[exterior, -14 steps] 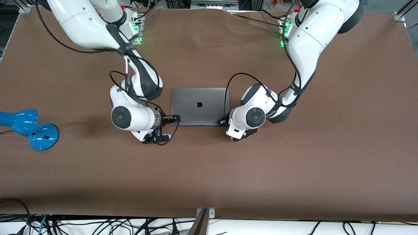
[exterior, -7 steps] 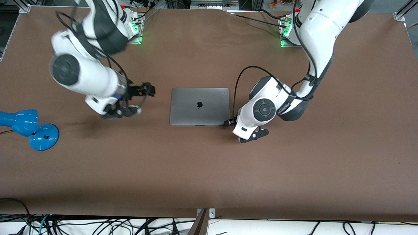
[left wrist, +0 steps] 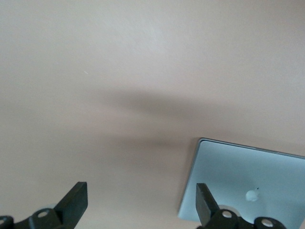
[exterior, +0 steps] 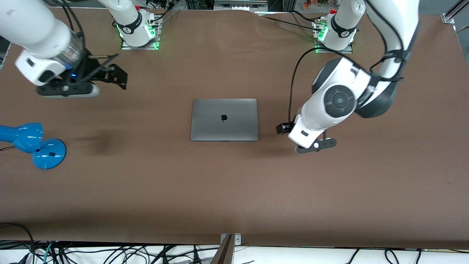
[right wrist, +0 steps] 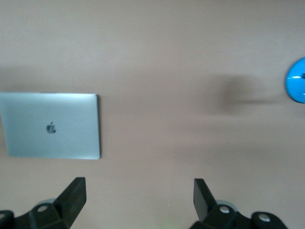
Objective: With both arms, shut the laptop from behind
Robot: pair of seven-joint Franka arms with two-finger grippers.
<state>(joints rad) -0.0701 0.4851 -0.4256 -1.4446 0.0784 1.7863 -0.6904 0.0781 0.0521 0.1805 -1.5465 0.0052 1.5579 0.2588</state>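
Laptop [exterior: 224, 119] lies shut, lid down w/ dark logo facing up, flat on the brown table [exterior: 234, 190], about mid-table and a bit closer to the robot-base edge than to the front-camera edge. Nothing touches it. Right gripper [exterior: 114, 73] is up in the air over the table's right-arm end, near the corner by that arm's base, well apart from the laptop; jaws apart, nothing between them. In the right wrist view the fingers [right wrist: 74, 193] stand wide over bare table, w/ the laptop [right wrist: 51, 125] and a bit of the blue lamp [right wrist: 296, 80] in sight. Left gripper [exterior: 284, 128] hangs over the table toward the left-arm end, just off the laptop's side edge, not touching; jaws apart, empty. Left wrist view shows its fingers [left wrist: 76, 202] spread, laptop [left wrist: 248, 183] corner below. Blue desk lamp [exterior: 31, 143] sits at the table's right-arm edge.
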